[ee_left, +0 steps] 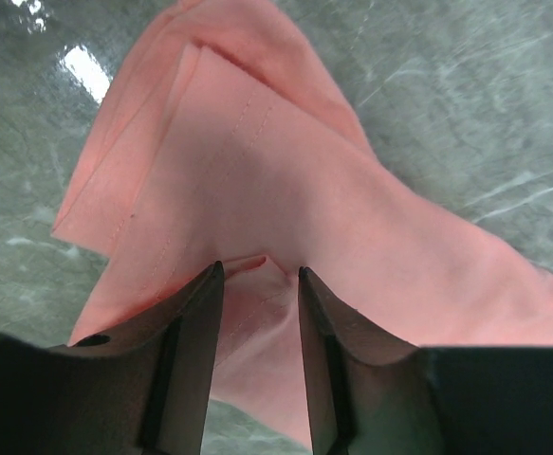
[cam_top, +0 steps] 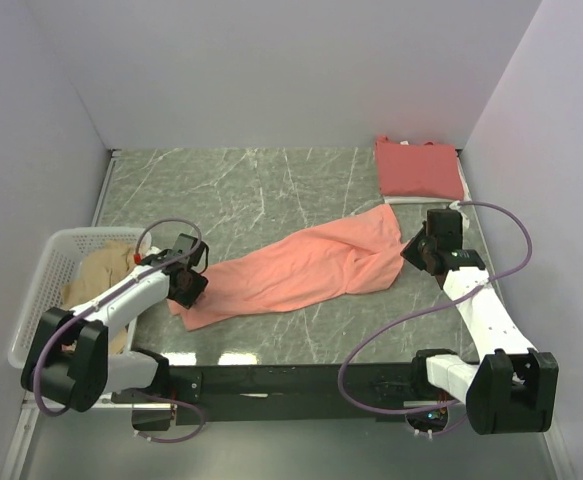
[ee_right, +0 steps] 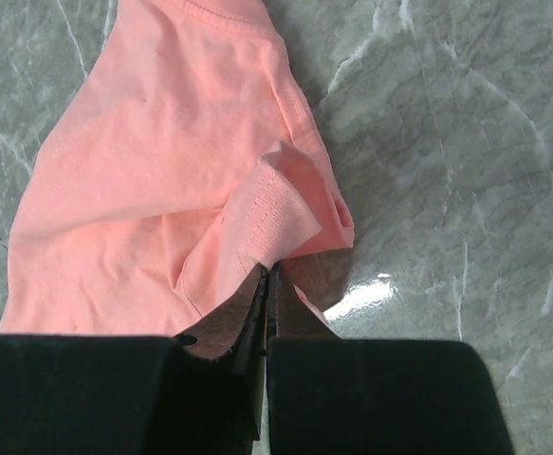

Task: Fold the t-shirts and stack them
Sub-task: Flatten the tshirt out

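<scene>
Salmon t-shirt (cam_top: 311, 265) — lying diagonally across the tabletop (cam_top: 231, 190). Right fingers (ee_right: 290, 318) clamped on 1 hem. Left fingers (ee_left: 195, 313) part-open, straddling a fabric ridge. We judge that this end could slip and bunch. Nearby: folded red t-shirt (cam_top: 418, 168), basket (cam_top: 46, 270) with beige garment (cam_top: 96, 275) — neither obstructs.

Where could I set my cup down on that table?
The far-left stretch of table, between the basket, the far edge and the spread pink shirt, is bare. So is the near strip between that shirt and the near edge. Crowded: the diagonal middle and the far-right corner, with the folded red shirt.
</scene>
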### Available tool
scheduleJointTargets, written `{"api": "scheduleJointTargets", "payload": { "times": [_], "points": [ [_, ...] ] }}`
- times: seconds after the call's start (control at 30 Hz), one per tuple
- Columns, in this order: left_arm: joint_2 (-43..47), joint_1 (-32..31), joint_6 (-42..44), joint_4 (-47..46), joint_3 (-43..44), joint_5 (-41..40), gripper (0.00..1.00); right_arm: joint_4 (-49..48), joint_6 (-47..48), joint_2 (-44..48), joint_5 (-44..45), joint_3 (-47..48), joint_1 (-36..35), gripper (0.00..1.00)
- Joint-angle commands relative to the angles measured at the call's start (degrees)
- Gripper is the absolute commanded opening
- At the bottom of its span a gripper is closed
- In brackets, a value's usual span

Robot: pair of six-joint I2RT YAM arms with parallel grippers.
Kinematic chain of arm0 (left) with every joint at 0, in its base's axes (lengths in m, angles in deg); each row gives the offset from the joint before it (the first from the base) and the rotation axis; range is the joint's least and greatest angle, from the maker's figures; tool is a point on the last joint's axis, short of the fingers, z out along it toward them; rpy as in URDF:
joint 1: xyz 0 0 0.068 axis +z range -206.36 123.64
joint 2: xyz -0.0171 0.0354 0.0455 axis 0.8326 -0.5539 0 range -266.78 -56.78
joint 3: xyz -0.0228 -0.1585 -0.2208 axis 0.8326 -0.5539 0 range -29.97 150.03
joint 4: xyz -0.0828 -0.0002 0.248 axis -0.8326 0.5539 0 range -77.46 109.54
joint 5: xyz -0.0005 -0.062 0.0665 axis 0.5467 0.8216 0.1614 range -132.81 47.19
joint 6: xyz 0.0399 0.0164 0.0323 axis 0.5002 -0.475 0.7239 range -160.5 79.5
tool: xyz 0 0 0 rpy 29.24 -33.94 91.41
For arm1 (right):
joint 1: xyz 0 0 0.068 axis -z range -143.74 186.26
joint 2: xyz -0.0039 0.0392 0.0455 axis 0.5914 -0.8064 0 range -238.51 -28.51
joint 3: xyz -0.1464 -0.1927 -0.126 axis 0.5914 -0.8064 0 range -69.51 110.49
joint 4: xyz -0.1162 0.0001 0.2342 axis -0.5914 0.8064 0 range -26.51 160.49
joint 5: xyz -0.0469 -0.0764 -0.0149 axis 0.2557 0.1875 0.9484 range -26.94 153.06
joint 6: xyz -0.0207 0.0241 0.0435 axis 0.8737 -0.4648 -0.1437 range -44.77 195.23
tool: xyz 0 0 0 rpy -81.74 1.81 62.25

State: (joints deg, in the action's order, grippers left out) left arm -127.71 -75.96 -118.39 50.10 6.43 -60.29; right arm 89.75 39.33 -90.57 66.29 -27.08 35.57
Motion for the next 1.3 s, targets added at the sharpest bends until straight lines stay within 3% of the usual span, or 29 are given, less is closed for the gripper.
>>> {"api": "scheduleJointTargets", "payload": {
  "times": [0.0, 0.2, 0.33, 0.63, 0.83, 1.0, 1.27],
  "points": [
    [-1.2, -1.0, -2.1, -0.4, 1.9, -1.2, 0.42, -2.7, 0.7, 1.0, -0.9, -0.8, 0.3, 0.0],
    [-2.5, -1.9, -2.4, 0.5, 2.8, -1.7, 0.3, -3.2, 0.8, 1.2, -1.2, -1.4, 0.4, 0.0],
    [0.0, -2.0, -2.1, 2.2, 3.5, -1.9, 0.17, -3.1, 0.9, 1.4, -1.2, -1.4, 0.4, 0.0],
    [6.7, -2.0, -1.0, 6.3, 5.4, -1.6, 0.01, -2.3, 1.3, 1.8, -1.5, -0.2, 0.3, 0.0],
    [11.3, -1.9, 1.4, 7.5, 8.2, -3.4, 0.01, -1.5, 1.0, 2.8, -3.0, 2.6, 0.3, 0.0],
    [14.7, -0.5, 7.1, 7.1, 18.9, -8.1, 0.01, -0.1, -0.5, 3.6, -9.3, 11.2, 1.8, 0.0],
    [15.9, 3.1, 17.0, 7.8, 41.6, -12.8, 0.01, 5.5, -2.7, 5.6, -11.9, 30.2, 4.9, 0.0]
  ]
}}
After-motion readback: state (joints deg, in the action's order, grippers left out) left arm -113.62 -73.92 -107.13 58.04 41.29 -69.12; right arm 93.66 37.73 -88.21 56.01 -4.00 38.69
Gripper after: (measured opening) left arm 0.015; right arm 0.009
